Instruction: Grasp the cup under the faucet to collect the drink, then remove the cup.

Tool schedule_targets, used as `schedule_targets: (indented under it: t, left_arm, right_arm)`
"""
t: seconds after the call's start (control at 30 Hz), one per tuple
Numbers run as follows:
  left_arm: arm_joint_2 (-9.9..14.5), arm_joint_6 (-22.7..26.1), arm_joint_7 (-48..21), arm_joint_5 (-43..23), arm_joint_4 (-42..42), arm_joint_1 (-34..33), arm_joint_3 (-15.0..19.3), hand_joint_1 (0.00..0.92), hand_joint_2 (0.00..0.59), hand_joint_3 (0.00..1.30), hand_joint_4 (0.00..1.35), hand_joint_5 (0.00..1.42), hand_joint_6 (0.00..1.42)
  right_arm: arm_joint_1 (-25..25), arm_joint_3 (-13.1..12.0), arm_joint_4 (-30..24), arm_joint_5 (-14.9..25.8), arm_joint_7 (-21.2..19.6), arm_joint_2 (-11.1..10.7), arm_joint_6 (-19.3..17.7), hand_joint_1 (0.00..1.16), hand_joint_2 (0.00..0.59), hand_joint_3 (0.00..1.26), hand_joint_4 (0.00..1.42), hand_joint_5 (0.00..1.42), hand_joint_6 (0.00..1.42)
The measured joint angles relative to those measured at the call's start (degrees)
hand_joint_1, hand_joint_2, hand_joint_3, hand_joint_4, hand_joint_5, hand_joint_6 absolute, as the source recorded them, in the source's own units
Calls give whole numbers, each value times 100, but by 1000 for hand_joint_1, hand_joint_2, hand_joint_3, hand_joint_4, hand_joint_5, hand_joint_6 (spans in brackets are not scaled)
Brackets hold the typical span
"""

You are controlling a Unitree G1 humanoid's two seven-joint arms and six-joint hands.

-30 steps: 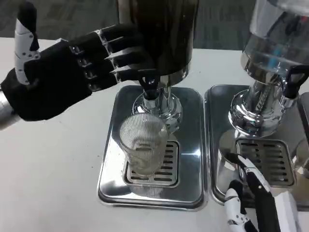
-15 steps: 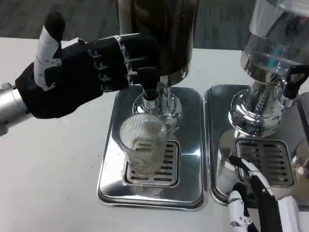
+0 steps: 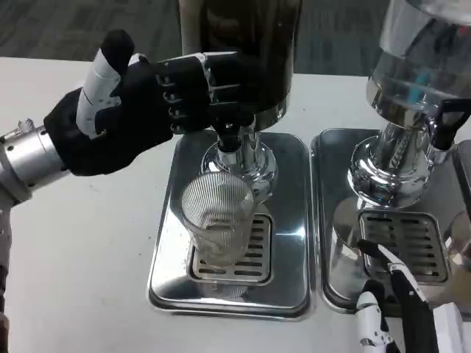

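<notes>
Left hand (image 3: pixel 140 110) fingers apart at black faucet lever (image 3: pixel 227 121) above ribbed clear glass cup (image 3: pixel 216 220) on steel drip tray (image 3: pixel 287 220); second chrome dispenser (image 3: pixel 401 154) beside; right hand (image 3: pixel 401 320) holding nothing.

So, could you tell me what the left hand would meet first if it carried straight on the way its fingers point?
Probably the dispenser's dark tank: the left hand points right at it, though depth is unclear.

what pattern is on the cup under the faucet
Clear glass cup with fine vertical ribbing, seen in the head view.
</notes>
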Motion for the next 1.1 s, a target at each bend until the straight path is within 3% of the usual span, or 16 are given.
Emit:
schedule_targets:
  t: [0.4,0.8,1.1]
  left_arm:
    - [-169,-871,157,237,13,127,-26,0,53,255,122,107,199]
    - [-370,-1054,159,260,79,355,-133,0,62,246,117,96,187]
    - [-381,-1339,158,258,79,426,-157,0,63,254,120,115,197]
  right_arm:
    - [17,-62,9,57,0,0,-8,224,558,241,174,143,66]
    - [116,-105,9,92,-2,67,-29,223,558,241,174,146,65]
    - [80,-111,7,105,25,39,-30,214,563,241,175,147,65]
